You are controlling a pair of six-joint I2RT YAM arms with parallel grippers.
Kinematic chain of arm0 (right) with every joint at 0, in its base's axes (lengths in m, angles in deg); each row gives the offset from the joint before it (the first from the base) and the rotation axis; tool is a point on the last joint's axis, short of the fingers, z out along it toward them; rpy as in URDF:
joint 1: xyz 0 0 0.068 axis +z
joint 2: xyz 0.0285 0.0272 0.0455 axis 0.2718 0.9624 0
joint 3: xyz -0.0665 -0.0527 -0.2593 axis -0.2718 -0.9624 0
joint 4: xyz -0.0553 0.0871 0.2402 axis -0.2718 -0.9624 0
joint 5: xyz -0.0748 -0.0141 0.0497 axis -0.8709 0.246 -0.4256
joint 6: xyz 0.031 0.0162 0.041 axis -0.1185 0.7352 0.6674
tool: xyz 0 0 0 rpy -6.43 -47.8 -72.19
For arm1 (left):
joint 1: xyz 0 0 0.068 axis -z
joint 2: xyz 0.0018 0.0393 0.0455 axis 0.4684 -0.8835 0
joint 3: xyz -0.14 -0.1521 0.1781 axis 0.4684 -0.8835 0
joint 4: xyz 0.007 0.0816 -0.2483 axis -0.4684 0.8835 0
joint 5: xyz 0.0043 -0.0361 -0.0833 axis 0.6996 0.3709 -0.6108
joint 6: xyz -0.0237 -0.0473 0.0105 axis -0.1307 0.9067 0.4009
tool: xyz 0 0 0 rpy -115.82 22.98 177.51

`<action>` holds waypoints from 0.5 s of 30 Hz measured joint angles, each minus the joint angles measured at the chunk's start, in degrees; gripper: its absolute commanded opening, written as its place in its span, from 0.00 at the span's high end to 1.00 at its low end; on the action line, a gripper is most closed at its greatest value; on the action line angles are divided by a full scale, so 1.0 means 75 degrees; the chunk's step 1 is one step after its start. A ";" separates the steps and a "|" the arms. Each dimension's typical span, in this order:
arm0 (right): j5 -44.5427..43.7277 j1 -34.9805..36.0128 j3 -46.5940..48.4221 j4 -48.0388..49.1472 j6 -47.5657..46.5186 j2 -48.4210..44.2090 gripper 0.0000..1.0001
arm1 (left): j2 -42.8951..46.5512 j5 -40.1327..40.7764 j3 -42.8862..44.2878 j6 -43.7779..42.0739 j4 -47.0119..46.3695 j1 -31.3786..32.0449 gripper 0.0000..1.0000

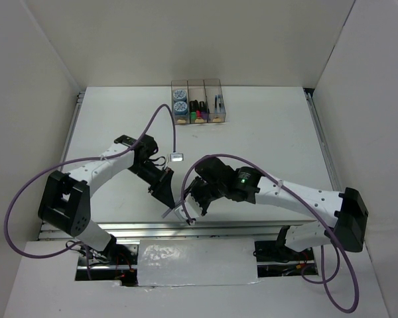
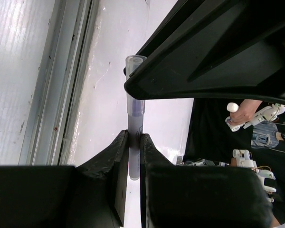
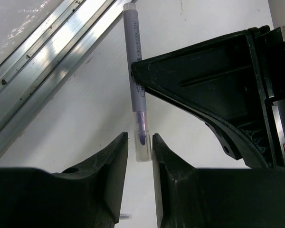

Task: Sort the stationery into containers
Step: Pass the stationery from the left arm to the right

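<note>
OK, you're gripping the pen [image 2: 134,109] in the left gripper [image 2: 134,137] at the near edge of the table [image 1: 265,139], with the right gripper [image 3: 139,137] bracketing its other end.
The left wrist view is showing the left jaws pressing tight on the barrel with no gap, and the pen running up behind the right gripper's finger. The right wrist view is giving you what that one isn't: the pen's clear end is sitting between the right jaws with thin slivers of table on both sides, so they're standing slightly open around it. The top view is only giving you layout: the grippers are meeting nose to nose and the containers [image 1: 196,82] are sitting side by side at the far edge, holding tape rolls [image 1: 180,101] left, highlighters [image 1: 198,111] middle and other pens [image 1: 218,103] right.
</note>
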 measured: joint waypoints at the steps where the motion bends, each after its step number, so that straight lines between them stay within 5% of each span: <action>1: 0.0000 0.0006 0.0000 0.0017 -0.0003 0.0029 0.67 | 0.0000 0.0006 0.0000 0.0000 -0.0009 0.0000 1.00; 8: -0.0003 0.0012 0.0012 0.0108 -0.0003 0.0224 0.74 | 0.0000 0.0041 0.0000 0.0000 -0.0035 0.0000 1.00; 11: -0.0017 0.0026 0.0017 0.0111 -0.0017 0.0283 0.81 | 0.0000 0.0090 0.0000 -0.0006 -0.0026 0.0000 0.87; 12: -0.0032 0.0032 0.0026 0.0108 -0.0020 0.0297 0.82 | 0.0000 0.0108 0.0000 -0.0006 -0.0026 0.0000 0.70; 15: -0.0067 0.0044 0.0061 0.0102 0.0009 0.0347 0.88 | 0.0012 0.0131 -0.0012 0.0076 -0.0114 0.0000 0.48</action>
